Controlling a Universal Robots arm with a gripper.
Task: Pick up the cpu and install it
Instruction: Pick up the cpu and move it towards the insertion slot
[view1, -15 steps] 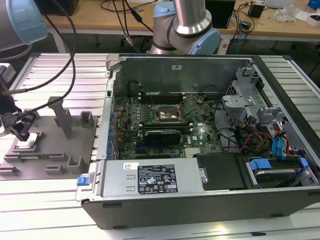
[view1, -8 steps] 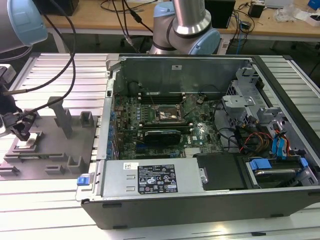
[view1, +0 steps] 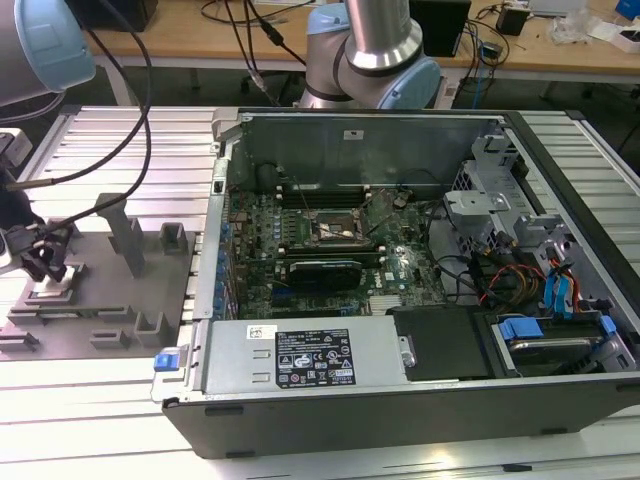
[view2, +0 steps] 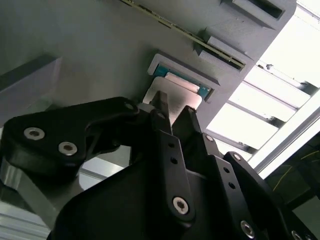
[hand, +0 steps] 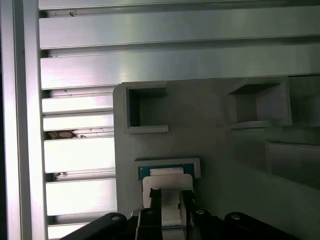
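Observation:
The cpu (hand: 167, 182) is a small silvery square chip lying under the tips of my two black fingers (hand: 155, 200), in a shallow pocket (hand: 167, 170) of the grey fixture plate (view1: 100, 310). In the second wrist view the cpu (view2: 172, 92) sits in the pocket, not lifted. My gripper (view1: 45, 265) is at the exterior view's far left, low over the plate, slightly open over the cpu. The motherboard's cpu socket (view1: 335, 228) lies inside the open computer case (view1: 560, 400), well to the exterior view's right of the gripper.
Upright grey blocks (view1: 128, 238) and small square holders (view1: 172, 240) stand on the fixture plate. Black cables (view1: 140, 130) hang over the ribbed aluminium table (view1: 100, 420). The case's tall side wall (view1: 215, 200) lies between plate and motherboard. A second arm's base (view1: 370, 60) is behind the case.

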